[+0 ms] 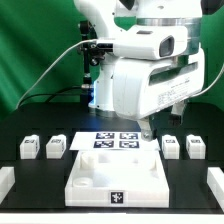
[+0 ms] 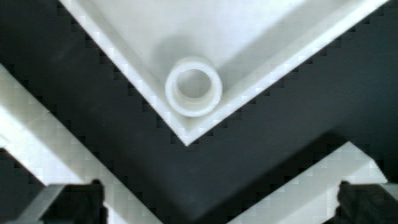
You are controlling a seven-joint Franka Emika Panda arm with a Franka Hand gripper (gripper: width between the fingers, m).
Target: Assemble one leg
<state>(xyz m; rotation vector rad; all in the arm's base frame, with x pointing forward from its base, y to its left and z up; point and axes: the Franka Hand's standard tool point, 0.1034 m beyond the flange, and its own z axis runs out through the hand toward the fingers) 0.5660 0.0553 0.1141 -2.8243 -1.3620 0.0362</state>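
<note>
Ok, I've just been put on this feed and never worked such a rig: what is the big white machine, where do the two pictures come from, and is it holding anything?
The white machine is a robot arm with a two-finger gripper at its end. The exterior view comes from a camera standing off the arm; the wrist view comes from a camera on the arm's wrist, looking down past its fingertips.

On the black table lie four small white legs with square tags: two on the exterior view's left and two on its right. In front lies the large white tabletop, and behind it the flat marker board. The wrist view shows one corner of the tabletop with a round socket.

The gripper is open and holds nothing.
</note>
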